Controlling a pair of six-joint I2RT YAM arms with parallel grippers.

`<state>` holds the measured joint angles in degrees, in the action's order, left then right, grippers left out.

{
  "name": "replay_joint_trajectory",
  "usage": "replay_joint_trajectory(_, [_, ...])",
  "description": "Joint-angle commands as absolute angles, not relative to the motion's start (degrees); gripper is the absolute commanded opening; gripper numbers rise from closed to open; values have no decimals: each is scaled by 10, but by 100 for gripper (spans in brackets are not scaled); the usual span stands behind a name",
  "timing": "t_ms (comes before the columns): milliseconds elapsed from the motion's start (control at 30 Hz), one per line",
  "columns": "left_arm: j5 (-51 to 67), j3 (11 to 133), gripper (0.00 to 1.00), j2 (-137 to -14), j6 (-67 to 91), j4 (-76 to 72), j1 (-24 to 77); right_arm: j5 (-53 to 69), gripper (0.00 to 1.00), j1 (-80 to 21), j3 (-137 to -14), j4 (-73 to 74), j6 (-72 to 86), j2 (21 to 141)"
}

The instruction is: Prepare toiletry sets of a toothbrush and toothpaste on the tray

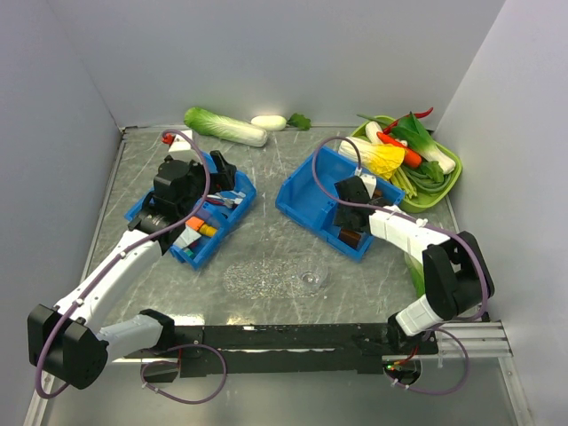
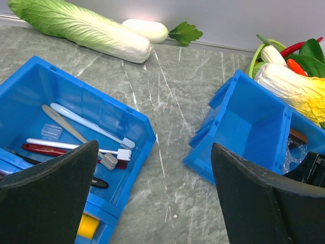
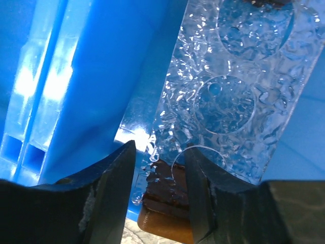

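The clear bumpy tray [image 1: 259,280] lies on the table in front of the two bins. The left blue bin [image 1: 238,202] holds several pale toothbrushes [image 2: 87,125] and coloured toothpaste tubes [image 1: 201,227]. My left gripper [image 2: 155,147] is open and empty, above the table between the bins, at the left bin's far corner in the top view [image 1: 224,170]. My right gripper [image 3: 160,168] is inside the right blue bin [image 1: 302,191]. Its jaws stand a little apart around the corner of a clear bumpy piece with round rings [image 3: 228,101] and a brown object [image 3: 165,208].
A green tray of vegetables [image 1: 451,169] stands at the back right. A cabbage [image 1: 226,127] and a white radish [image 1: 268,122] lie along the back wall. A small clear round piece [image 1: 311,280] sits by the tray. Walls close in on three sides.
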<state>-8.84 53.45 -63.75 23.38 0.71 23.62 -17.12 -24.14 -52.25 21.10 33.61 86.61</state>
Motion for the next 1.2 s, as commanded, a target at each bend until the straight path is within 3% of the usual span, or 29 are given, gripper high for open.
replay_joint_trajectory(0, [-85, 555, 97, -628, 232, -4, 238, -198, 48, -245, -534, 229, 350, 875])
replay_joint_trajectory(300, [-86, 555, 96, -628, 232, -4, 238, -196, 36, -243, -527, 228, 344, 857])
replay_joint_trajectory(667, [-84, 555, 96, -628, 233, -4, 238, -213, 0, -243, -548, 266, 332, 809])
replay_joint_trajectory(1167, [-81, 555, 96, -625, 234, -4, 237, -221, 0, -238, -557, 295, 312, 713])
